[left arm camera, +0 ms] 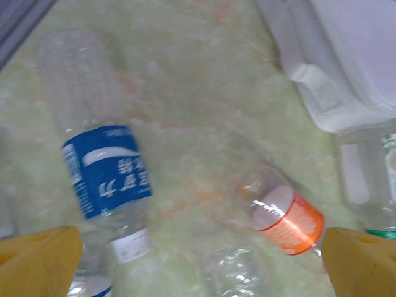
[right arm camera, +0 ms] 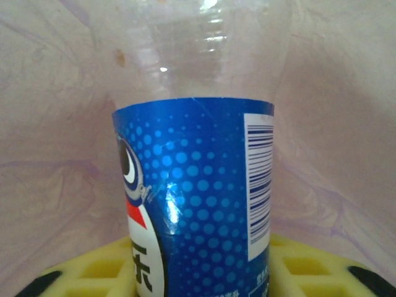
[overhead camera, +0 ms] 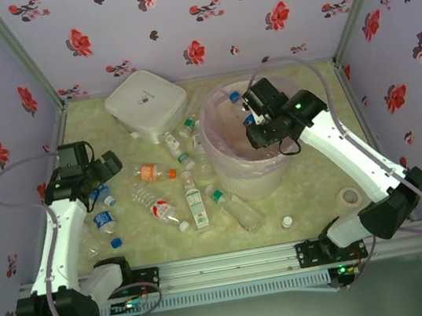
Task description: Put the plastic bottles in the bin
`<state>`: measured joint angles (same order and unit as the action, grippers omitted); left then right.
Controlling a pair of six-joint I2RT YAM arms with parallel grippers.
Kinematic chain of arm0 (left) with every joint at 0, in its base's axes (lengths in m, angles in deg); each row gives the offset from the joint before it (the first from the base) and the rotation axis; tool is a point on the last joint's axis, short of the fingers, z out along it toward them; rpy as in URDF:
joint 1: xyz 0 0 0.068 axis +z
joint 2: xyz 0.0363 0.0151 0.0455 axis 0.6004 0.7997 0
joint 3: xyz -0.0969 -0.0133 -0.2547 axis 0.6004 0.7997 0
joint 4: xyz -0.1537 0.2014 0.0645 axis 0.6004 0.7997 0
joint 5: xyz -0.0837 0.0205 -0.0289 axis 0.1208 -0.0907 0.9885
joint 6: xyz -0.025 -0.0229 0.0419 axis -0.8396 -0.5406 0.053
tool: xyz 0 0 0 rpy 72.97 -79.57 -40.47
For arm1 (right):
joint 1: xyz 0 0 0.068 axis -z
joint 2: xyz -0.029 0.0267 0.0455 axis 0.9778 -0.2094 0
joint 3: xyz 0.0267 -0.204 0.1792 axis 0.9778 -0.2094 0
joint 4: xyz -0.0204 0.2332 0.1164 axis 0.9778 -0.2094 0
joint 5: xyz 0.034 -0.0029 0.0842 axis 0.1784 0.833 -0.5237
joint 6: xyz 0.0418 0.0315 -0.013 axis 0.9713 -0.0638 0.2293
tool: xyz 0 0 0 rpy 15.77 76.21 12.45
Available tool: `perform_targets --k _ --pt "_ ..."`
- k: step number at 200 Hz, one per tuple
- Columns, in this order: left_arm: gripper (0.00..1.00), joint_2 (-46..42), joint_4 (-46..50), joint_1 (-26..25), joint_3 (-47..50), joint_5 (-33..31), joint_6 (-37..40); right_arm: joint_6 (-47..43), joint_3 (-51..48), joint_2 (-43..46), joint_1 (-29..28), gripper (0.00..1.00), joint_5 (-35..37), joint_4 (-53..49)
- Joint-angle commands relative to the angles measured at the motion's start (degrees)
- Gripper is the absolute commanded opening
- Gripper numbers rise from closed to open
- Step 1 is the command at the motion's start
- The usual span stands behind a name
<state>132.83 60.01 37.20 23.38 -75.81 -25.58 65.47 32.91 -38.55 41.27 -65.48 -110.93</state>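
The table (overhead camera: 311, 191) has a pale green marbled top. A white box (overhead camera: 145, 102) sits at the far side, left of middle, and the bin (overhead camera: 224, 168) stands just right of it. Bottles (overhead camera: 239, 209) lie on their sides from the left edge to the bin's near side. Two blue-label ones (overhead camera: 102, 196) lie at the left, an orange-label one (overhead camera: 152, 171) is near the middle, and a white-label one (overhead camera: 196, 208) is nearer. A cap (overhead camera: 286, 222) and a tape ring (overhead camera: 349, 197) lie at the near right.

The blue-labelled bottle (right arm camera: 195, 198) runs off the top and bottom of the right wrist frame. At the right edge of the left wrist frame, a green-capped bottle (left arm camera: 362, 179) and the white lidded box (left arm camera: 359, 49) are cropped. The orange-labelled bottle (left arm camera: 291, 219) is blurred.
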Motion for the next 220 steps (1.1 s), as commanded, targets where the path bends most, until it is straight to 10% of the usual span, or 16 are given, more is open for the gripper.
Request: perform_targets --k 1,64,220 --pt "1.0 -3.4 5.0 3.3 0.0 -3.4 1.4 -0.7 -1.2 2.6 0.7 0.55 0.4 3.9" --pt "1.0 -3.8 5.8 11.6 4.4 -2.6 -1.9 -1.8 -0.1 4.9 3.4 0.86 -1.9 4.4" --pt "1.0 -5.7 12.9 26.7 13.2 0.3 -16.2 -4.1 8.1 7.3 7.6 0.99 -8.9 12.8"
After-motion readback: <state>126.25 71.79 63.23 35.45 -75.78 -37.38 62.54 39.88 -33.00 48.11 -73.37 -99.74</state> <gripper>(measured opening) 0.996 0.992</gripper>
